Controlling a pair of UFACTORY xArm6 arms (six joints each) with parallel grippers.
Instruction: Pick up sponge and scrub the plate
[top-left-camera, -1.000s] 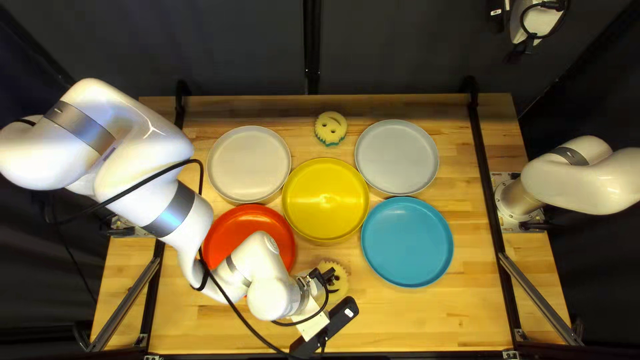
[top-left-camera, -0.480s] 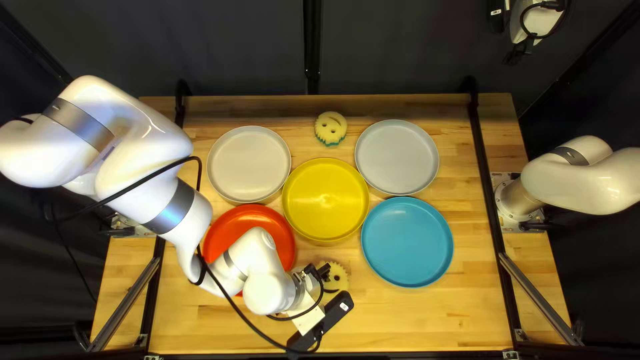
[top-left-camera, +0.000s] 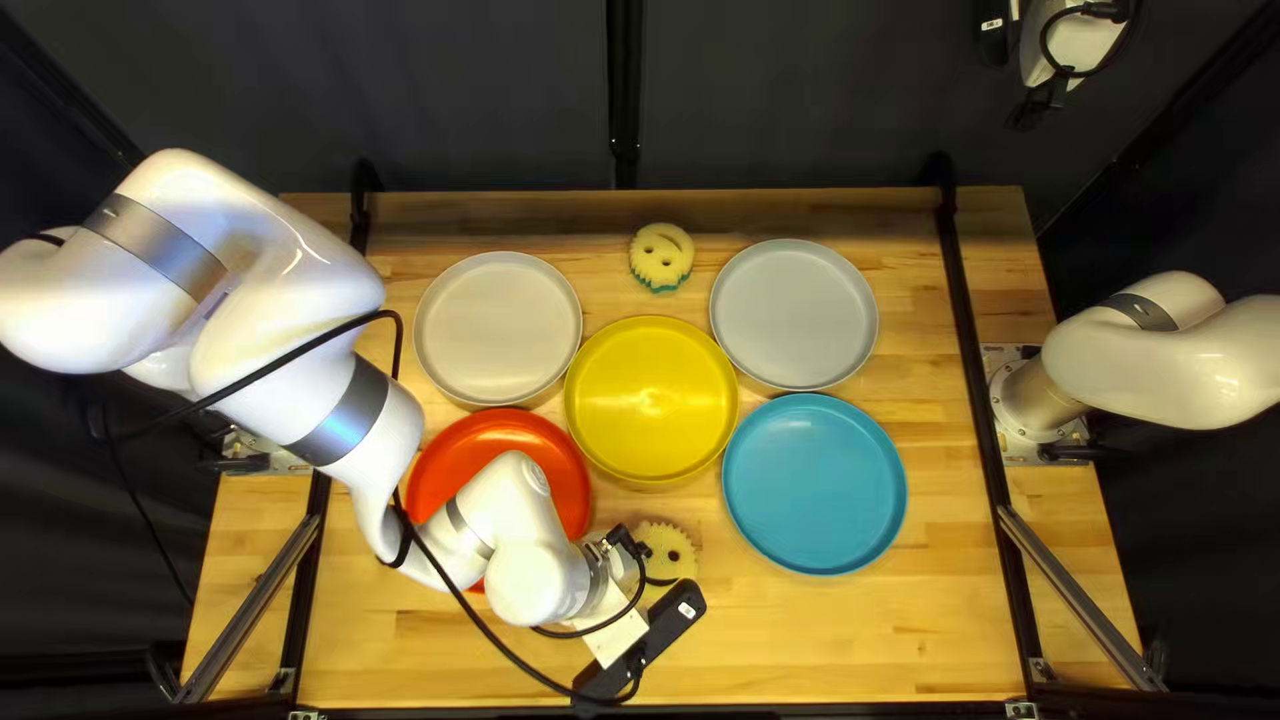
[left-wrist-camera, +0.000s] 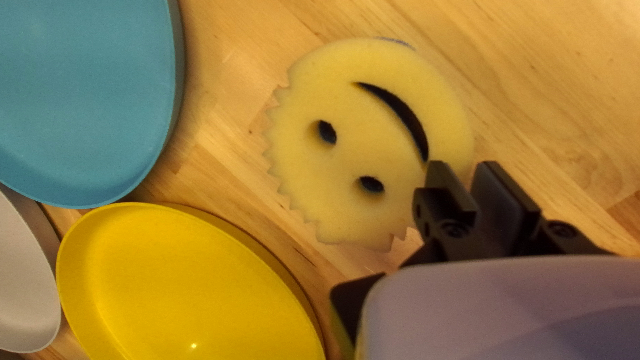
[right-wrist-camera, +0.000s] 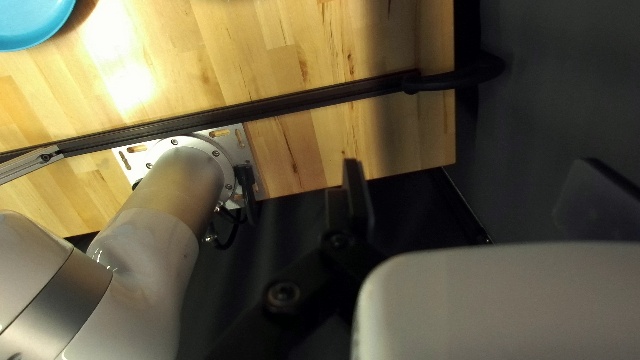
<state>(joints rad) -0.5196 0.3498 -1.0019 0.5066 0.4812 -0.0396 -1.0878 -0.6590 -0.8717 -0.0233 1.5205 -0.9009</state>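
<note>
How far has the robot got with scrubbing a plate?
Done, it seems: the left gripper is at the nearer sponge. In hand: nothing; that gripper stands slightly open, the right gripper wide open. Left to do: grasping and lifting the sponge, which lies on the table near the yellow plate, then scrubbing.

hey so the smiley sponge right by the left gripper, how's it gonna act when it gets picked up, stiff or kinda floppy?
The sponge looks like light foam, so it will probably give a little yet hold its disc shape. It may bend most at the curved mouth slot. Lying flat, it seems unlikely to roll.
</note>
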